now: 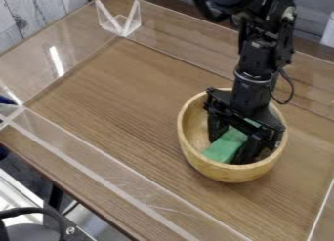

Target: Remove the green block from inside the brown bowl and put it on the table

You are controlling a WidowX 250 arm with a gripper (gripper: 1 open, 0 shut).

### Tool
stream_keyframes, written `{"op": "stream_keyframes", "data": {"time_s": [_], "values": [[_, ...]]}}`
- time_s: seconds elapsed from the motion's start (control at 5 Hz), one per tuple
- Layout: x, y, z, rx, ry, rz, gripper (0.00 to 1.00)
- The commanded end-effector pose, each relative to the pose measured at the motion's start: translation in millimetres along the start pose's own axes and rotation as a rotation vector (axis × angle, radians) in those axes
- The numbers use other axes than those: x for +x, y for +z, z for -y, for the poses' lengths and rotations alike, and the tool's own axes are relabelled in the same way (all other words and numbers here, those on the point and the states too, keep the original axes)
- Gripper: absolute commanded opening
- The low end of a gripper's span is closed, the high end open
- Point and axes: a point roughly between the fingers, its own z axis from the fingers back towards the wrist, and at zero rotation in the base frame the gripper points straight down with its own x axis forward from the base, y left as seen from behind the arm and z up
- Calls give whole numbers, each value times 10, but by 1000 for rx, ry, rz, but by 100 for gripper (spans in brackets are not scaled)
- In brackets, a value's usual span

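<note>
The brown bowl (pixel 216 167) sits on the table (pixel 117 89) at the lower right of the view. Inside it lies the green block (pixel 228 147), tilted against the bowl's inner wall. My gripper (pixel 241 134) points straight down into the bowl, its black fingers open and straddling the upper end of the block. The block's upper end is hidden behind the fingers. I cannot tell whether the fingers touch the block.
Clear acrylic walls (pixel 78 138) edge the table at the front and left. A clear acrylic corner piece (pixel 120 19) stands at the back. The black arm (pixel 261 40) rises from the bowl toward the top right.
</note>
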Motion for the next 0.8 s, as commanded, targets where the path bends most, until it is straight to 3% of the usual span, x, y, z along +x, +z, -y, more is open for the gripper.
{"op": "stream_keyframes", "data": {"time_s": [0.0, 0.6], "values": [[19, 82, 6, -7, 1, 37, 100], [4, 44, 15, -26, 8, 43, 100]]}}
